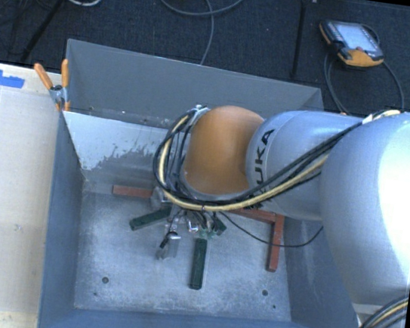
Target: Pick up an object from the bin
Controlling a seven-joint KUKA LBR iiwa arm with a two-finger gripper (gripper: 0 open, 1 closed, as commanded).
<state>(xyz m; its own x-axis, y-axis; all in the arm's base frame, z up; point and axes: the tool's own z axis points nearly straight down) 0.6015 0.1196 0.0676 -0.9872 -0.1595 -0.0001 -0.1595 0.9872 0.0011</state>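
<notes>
Dark green stick [198, 264] lies on bin [97, 273] floor, just below my orange-covered wrist [218, 150]; second green stick [149, 220] left of it. Wrist hangs over both, presumably for straight drop. Open or closed: cannot tell.

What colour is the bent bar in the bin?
The bent bar is reddish brown, best seen in the camera view.
</notes>
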